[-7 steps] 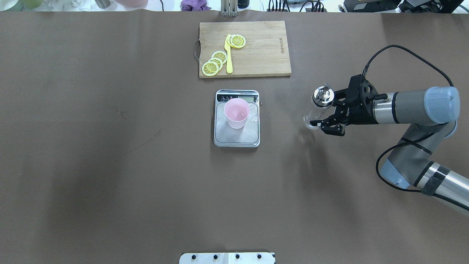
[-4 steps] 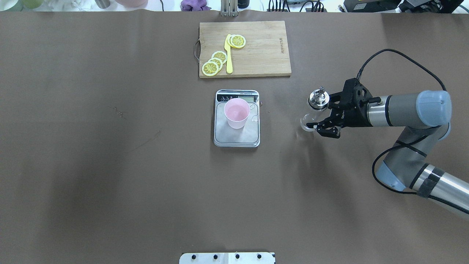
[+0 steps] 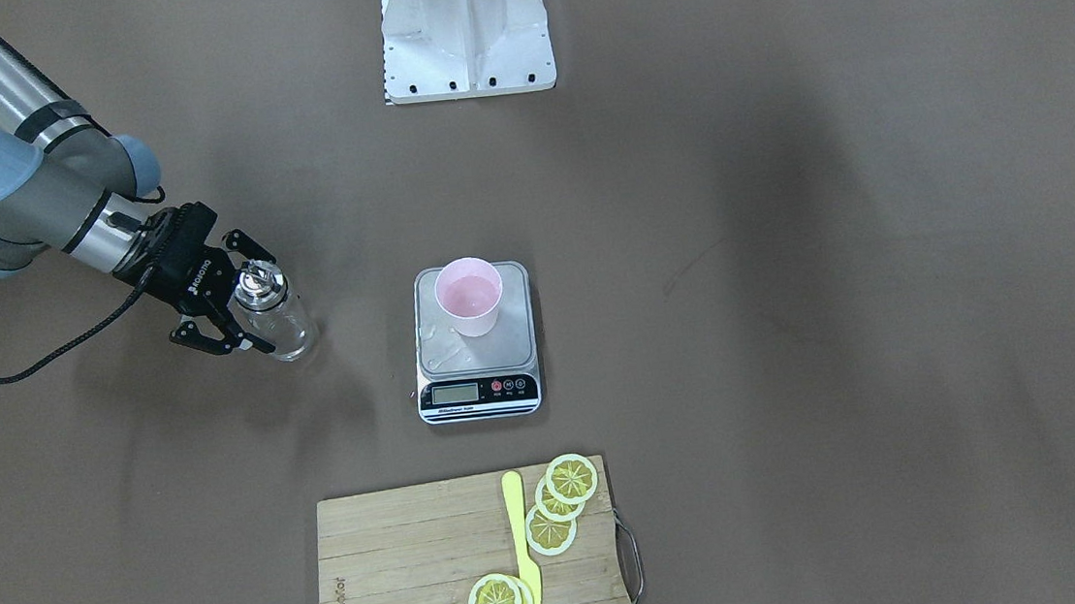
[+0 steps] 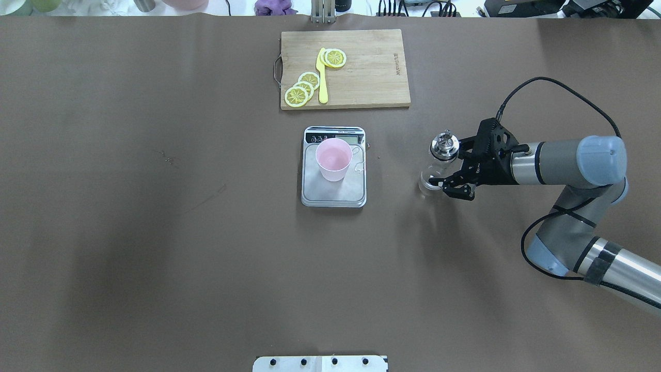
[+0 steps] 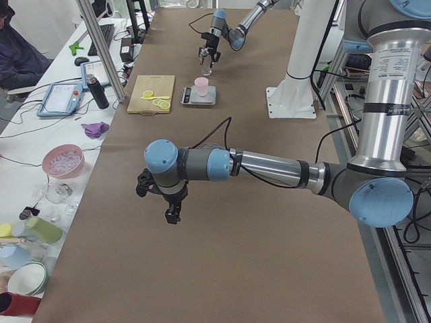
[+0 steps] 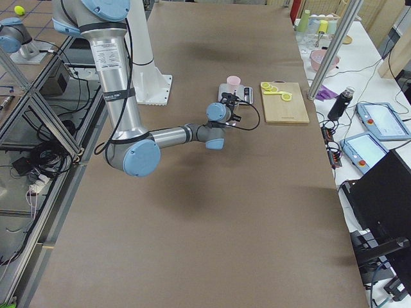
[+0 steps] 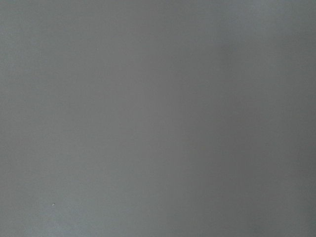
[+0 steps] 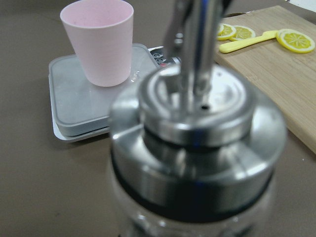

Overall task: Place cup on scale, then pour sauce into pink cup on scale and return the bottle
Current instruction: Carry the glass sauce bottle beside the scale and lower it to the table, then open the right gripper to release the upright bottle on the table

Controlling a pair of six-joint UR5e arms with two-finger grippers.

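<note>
The pink cup [image 4: 334,159] [image 3: 468,296] stands upright on the scale [image 4: 333,195] [image 3: 504,346], in the middle of its pan. To the right of the scale, my right gripper [image 4: 448,164] [image 3: 256,307] is shut on the clear glass bottle [image 4: 438,164] [image 3: 280,317], fingers on either side of its body. The bottle is upright, its base at or just above the table. The right wrist view is filled by the bottle's metal cap [image 8: 197,148], with the cup [image 8: 98,42] and scale [image 8: 74,103] behind it. My left gripper [image 5: 171,210] hangs over bare table, far from these things; I cannot tell its state.
A wooden cutting board [image 4: 366,77] [image 3: 395,567] with lemon slices and a yellow knife lies beyond the scale. The foot of a white stand [image 3: 467,55] sits at the near edge. Cups, bowls and cables crowd the bench past the far edge.
My right gripper has carried the bottle a little left and lower towards the table, keeping it upright. The cup and scale have not moved.
</note>
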